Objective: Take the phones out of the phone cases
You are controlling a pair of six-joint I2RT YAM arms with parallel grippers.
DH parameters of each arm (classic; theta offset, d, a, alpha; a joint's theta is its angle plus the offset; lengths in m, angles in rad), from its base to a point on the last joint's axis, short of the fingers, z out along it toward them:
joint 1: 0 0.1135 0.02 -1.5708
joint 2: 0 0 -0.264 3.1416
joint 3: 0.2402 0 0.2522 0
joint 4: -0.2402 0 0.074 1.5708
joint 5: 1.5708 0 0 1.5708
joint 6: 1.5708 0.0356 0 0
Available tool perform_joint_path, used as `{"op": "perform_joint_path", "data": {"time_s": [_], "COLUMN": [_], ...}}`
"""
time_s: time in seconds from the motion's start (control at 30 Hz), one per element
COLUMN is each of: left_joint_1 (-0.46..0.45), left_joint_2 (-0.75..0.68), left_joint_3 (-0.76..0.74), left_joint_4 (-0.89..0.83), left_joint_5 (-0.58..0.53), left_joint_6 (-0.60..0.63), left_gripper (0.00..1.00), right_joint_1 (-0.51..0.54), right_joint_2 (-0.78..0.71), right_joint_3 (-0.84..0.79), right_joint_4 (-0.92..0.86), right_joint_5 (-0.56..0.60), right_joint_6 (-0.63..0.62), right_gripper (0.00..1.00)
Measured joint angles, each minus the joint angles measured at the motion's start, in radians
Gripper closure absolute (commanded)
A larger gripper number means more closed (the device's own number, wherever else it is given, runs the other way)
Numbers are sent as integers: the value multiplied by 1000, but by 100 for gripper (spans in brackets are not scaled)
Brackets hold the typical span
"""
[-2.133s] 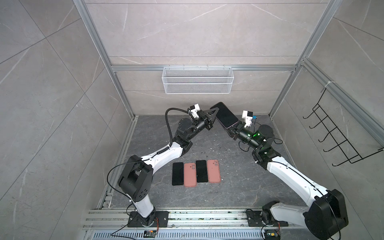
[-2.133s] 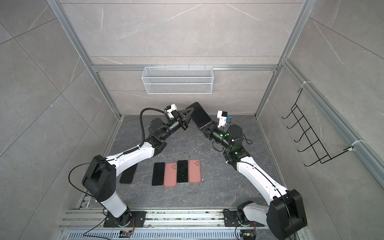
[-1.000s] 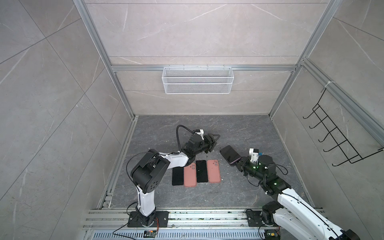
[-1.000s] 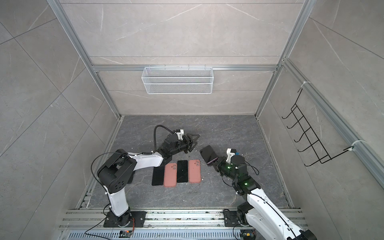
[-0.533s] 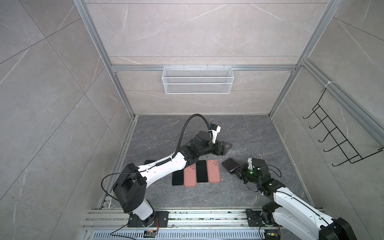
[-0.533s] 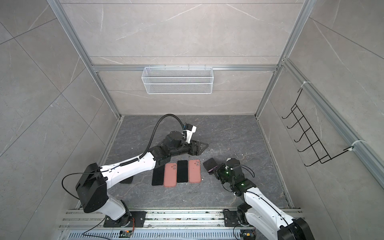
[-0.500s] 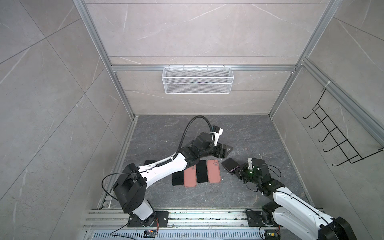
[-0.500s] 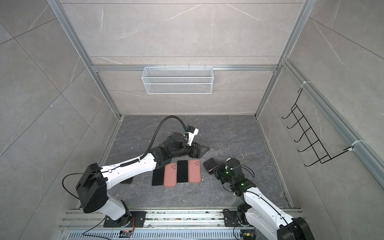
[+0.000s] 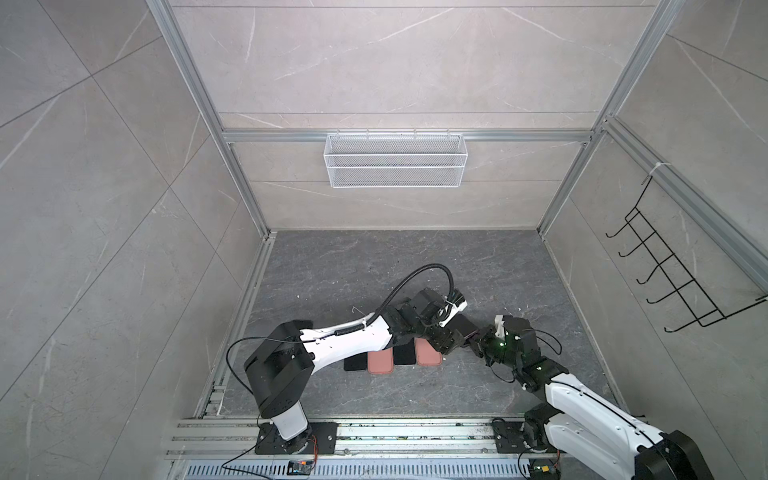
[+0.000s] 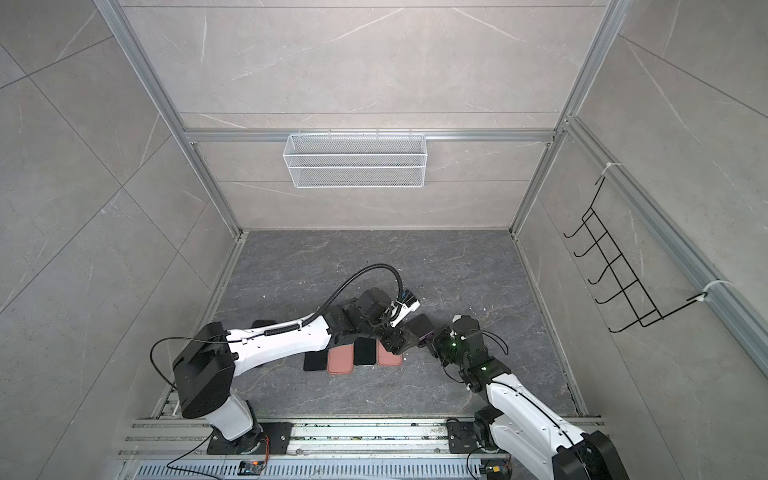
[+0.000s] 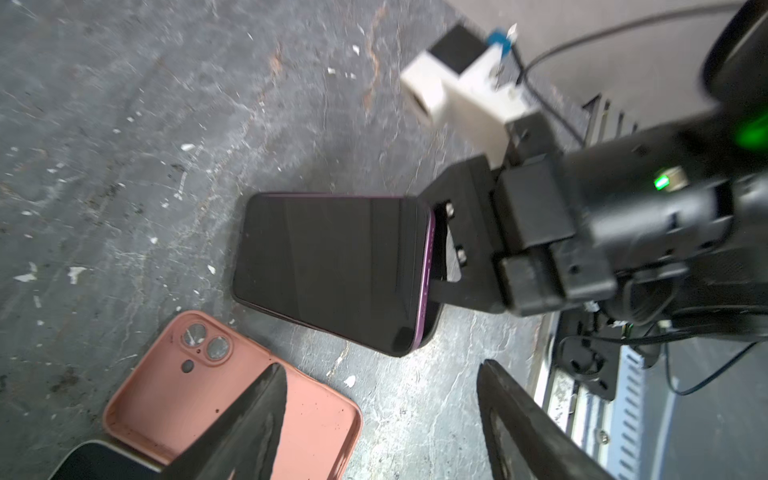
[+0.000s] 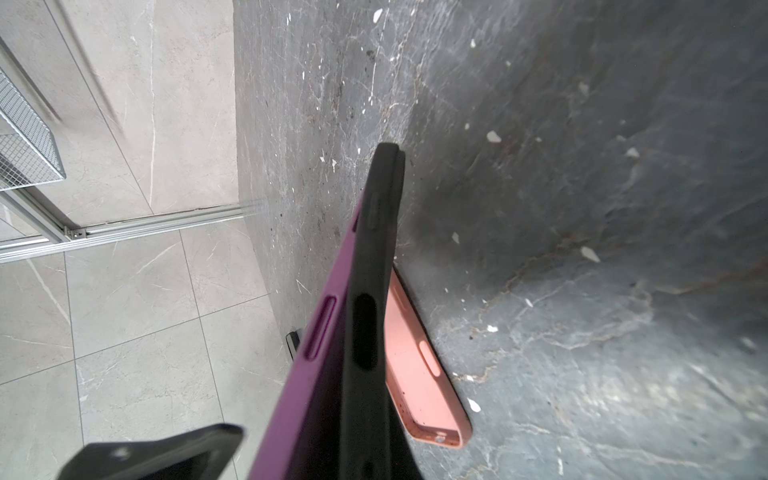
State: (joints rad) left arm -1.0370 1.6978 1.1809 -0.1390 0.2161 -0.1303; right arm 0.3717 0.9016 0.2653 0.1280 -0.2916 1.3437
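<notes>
The phone, dark screen up, is sitting partly out of its black phone case, tilting low over the grey surface just right of a row of loose items. The right claw is clenching one end of the case. Edge-on, the right wrist view is showing the phone's purple side beside the case's black rim, a detail too small in both top views. The left claw is hovering released beside it. Its arm is hiding part of the row: pink cases lying hollow side up and black phones. A mesh basket is hanging on the back wall.
</notes>
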Motion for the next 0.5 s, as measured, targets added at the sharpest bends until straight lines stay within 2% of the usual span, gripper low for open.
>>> {"op": "perform_joint_path", "data": {"time_s": [0.33,0.5], "left_joint_1": [-17,-17], "left_joint_2": [63,73], "left_joint_3": [35,35], "left_joint_4": [-7,7], "left_joint_5": [-64,-107], "left_joint_6": [32,33], "left_gripper": [31,38], "right_joint_1": [0,0], "right_joint_2": [2,2], "right_joint_3": [-8,-21], "right_joint_4": [19,32], "right_joint_5": [-5,-10], "right_joint_6": [7,13], "right_gripper": [99,99]}}
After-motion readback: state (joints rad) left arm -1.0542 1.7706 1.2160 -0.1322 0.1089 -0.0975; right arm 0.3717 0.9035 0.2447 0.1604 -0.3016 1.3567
